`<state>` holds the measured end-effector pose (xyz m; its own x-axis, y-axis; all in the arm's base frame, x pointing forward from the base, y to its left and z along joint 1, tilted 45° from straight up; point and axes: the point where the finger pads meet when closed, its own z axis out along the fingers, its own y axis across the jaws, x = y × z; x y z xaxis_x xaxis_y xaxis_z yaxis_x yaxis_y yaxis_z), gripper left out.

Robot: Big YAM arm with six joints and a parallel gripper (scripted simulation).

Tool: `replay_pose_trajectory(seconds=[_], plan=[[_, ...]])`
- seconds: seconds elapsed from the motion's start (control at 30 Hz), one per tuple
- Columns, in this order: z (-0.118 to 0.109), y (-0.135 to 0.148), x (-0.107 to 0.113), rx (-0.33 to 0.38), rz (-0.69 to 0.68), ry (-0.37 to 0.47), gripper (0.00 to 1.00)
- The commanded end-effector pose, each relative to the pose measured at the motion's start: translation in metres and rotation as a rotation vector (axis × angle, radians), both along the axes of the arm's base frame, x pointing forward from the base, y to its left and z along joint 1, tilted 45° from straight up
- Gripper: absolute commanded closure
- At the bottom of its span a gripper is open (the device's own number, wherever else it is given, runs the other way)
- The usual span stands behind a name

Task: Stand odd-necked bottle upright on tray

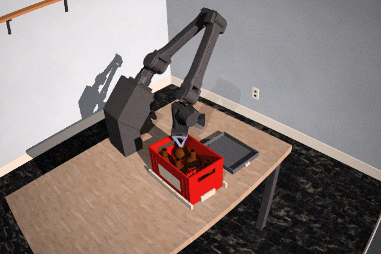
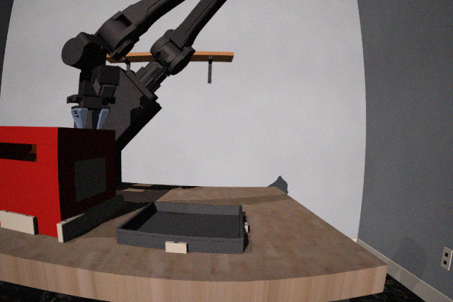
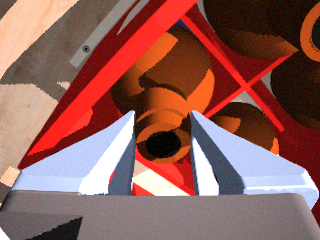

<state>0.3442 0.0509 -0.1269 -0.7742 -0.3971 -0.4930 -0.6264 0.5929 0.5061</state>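
A red crate (image 1: pixel 188 169) stands on the table and holds several brown bottles (image 1: pixel 192 159). My gripper (image 1: pixel 180 143) reaches straight down into the crate's far corner and is shut on the neck of one brown bottle (image 3: pixel 162 135). In the wrist view the two pale fingers sit on either side of that bottle's neck, just below its dark opening. The bottle stands in its compartment. The dark grey tray (image 1: pixel 230 151) lies to the right of the crate and shows nothing on it; it also shows in the exterior view (image 2: pixel 186 227). There the crate (image 2: pixel 54 177) hides the fingertips.
The robot's dark base (image 1: pixel 127 114) stands behind the crate. Pale stop blocks (image 1: pixel 207 196) and a rail (image 1: pixel 169 188) lie along the crate's foot, and a small block (image 2: pixel 176 246) sits at the tray's edge. The table's right edge (image 1: pixel 277 159) is close beyond the tray.
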Motion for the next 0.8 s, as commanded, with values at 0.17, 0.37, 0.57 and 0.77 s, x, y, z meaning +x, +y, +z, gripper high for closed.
replay_pose_trajectory(seconds=[0.17, 0.37, 0.57, 0.77], plan=[[-0.005, -0.008, -0.007, 0.005, -0.012, 0.022, 1.0], [0.008, -0.013, 0.001, -0.004, -0.012, -0.011, 1.0], [0.011, -0.017, 0.002, -0.005, -0.012, -0.013, 1.0], [0.016, -0.023, 0.003, -0.007, -0.012, -0.019, 1.0]])
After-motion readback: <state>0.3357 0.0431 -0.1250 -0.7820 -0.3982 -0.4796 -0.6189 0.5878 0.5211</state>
